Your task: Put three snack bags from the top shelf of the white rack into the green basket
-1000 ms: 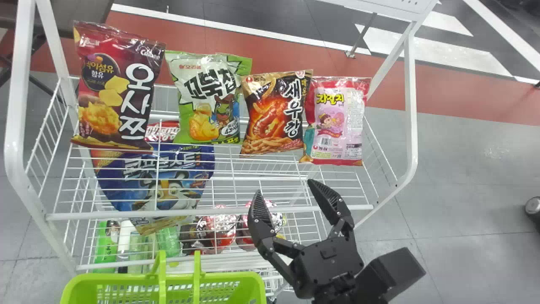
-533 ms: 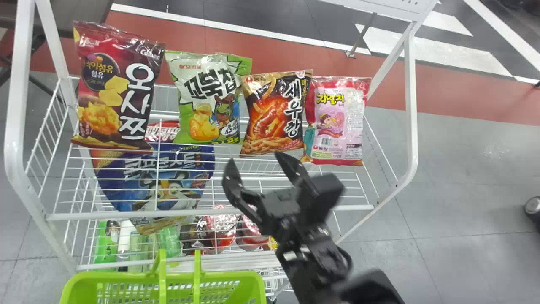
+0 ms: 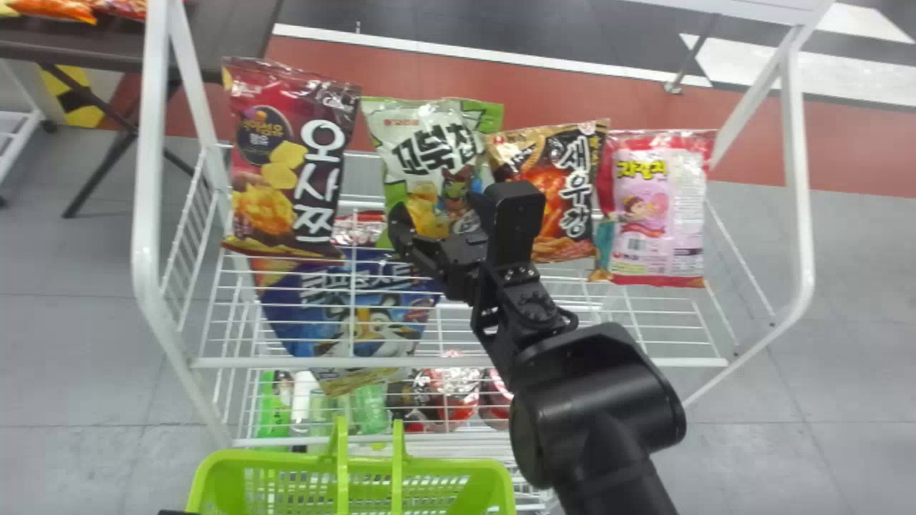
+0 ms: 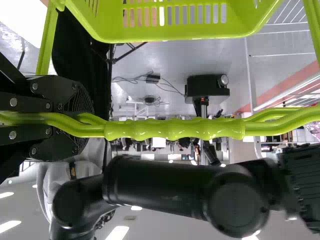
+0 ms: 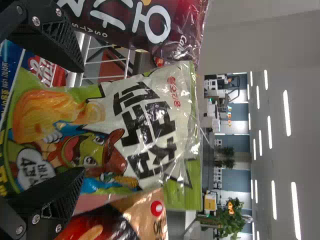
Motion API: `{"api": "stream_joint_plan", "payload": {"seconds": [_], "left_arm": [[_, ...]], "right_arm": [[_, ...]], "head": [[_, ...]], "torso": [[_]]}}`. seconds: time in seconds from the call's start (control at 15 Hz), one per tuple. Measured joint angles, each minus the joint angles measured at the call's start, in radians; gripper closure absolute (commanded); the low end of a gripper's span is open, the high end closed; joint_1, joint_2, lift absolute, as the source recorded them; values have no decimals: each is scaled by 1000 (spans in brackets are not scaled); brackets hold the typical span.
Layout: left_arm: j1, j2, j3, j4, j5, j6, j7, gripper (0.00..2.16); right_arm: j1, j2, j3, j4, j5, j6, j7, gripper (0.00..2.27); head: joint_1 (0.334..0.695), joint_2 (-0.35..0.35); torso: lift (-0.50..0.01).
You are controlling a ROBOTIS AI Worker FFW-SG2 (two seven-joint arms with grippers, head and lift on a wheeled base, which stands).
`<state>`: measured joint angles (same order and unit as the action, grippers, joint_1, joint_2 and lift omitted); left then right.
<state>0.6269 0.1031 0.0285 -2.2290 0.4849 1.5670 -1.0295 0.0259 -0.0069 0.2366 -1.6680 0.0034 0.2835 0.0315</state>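
Black right gripper (image 3: 438, 214) gapes wide at green-and-white snack bag (image 5: 145, 125), one finger toward each side, contact unclear. Bag stands on white rack (image 3: 796, 179)'s top shelf, between maroon bag (image 3: 286, 172) and orange-black bag (image 3: 551, 186). Left gripper (image 4: 82, 120) clamps green basket (image 3: 250, 458)'s handle (image 4: 175, 129).

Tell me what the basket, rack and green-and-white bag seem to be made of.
The green basket looks like glossy moulded plastic, with slotted walls and bright highlights. The white rack seems to be painted or coated metal, judging by its slim wires and bent tubes. The green-and-white bag is probably thin plastic film, shiny and crinkled.
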Motion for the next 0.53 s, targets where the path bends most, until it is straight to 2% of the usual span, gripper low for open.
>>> {"api": "stream_joint_plan", "payload": {"seconds": [0.07,0.13,0.2,0.53], "left_arm": [[-1,2,7,1,4,0,0,2152],[-3,4,11,3,8,0,1,2152],[-6,5,13,8,12,0,2,2152],[-21,6,13,18,18,0,7,2152]], "right_arm": [[-31,3,3,39,3,0,3,893],[-54,4,4,64,3,2,15,1541],[-70,5,5,80,4,14,24,1909],[-64,6,8,56,10,99,28,2010]], "head": [[695,-125],[695,-116],[695,-111],[695,-107]], "torso": [[0],[0],[0],[0]]}}
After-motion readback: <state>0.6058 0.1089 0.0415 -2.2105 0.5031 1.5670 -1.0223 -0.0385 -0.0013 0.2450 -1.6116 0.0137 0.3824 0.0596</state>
